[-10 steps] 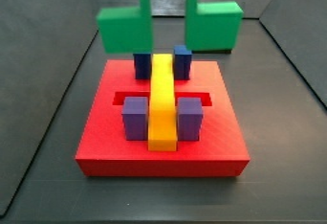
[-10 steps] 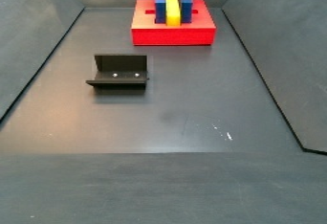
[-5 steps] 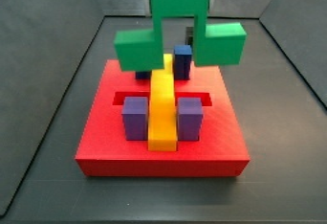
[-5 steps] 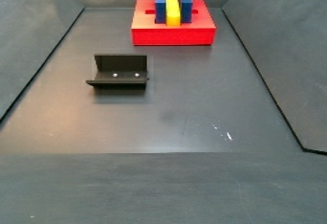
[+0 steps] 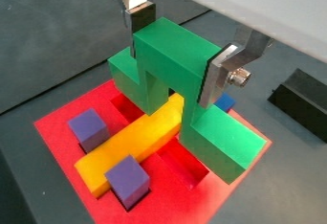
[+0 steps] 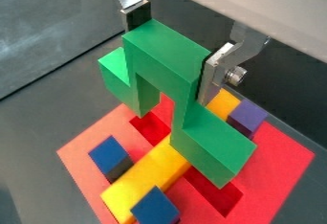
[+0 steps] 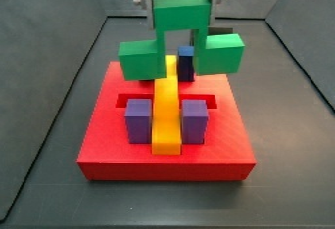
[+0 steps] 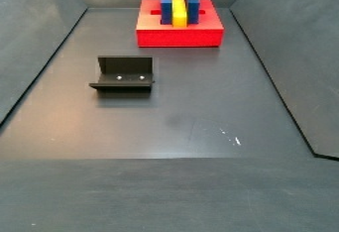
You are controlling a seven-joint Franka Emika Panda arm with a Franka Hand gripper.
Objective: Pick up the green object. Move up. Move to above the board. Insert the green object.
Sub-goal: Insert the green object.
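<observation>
Gripper (image 5: pixel 183 51) clamps green object (image 5: pixel 173 70) over board (image 7: pixel 164 155) | insertion step | I lower legs astride yellow bar (image 7: pixel 167 106)

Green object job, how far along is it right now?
Done: the gripper is shut on the green object and has it lifted over the board. In hand: the legs straddle the yellow bar in a side view, above the board's recesses. Left: lowering the green object until it seats, then letting go.
</observation>
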